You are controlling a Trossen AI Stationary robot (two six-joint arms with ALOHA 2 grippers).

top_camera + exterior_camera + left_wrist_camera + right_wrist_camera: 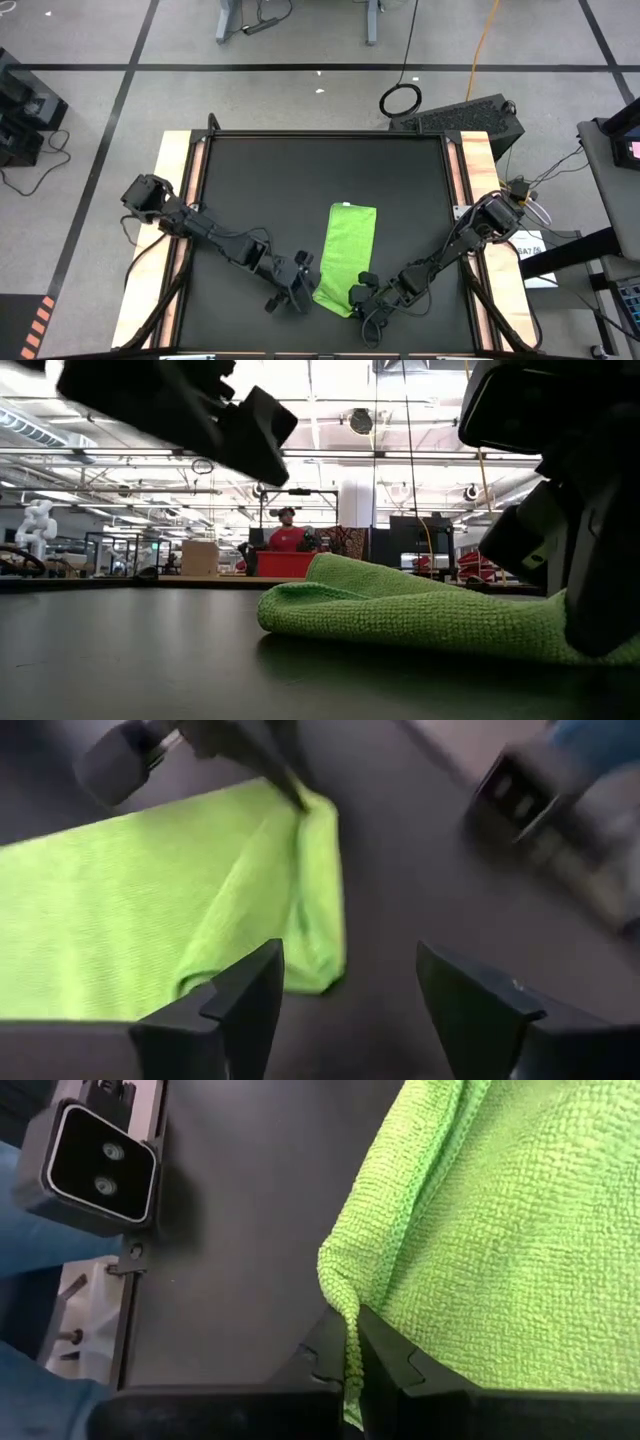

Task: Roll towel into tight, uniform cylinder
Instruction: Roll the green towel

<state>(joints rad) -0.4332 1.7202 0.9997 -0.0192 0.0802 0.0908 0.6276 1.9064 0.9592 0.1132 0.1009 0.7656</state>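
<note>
**Towel on mat: right gripper pinching near edge, left gripper spread beside it**

We start with the black mat [260, 190], which covers most of the table top between two pale wooden side strips [172, 190]. On it, towards the near edge and slightly right of the middle, lies the towel [348, 255].

We find the towel to be a bright lime-green cloth with a fine looped texture, folded into a long narrow strip running from the mat's middle towards the near edge. In the low view its near end [400, 610] rises in a soft rounded fold off the mat rather than lying flat. In the left wrist view that end [300, 900] shows a doubled-over hem turned onto the strip.

The right gripper [362, 297] sits at the towel's near right corner. In its own wrist view the fingers [385, 1350] are pressed together on a puckered bit of the towel's edge [345, 1315], so it is pinching the cloth.

The left gripper [300, 283] is raised above the mat just beside the towel's near left edge. In its wrist view the two fingers [250, 985] stand spread, with bare mat between them and the towel's folded end just ahead of them. Neither finger touches the cloth.

A white sheet [530, 252] lies off the table's right side; its print is too small to read. We find no other legible writing.
</note>
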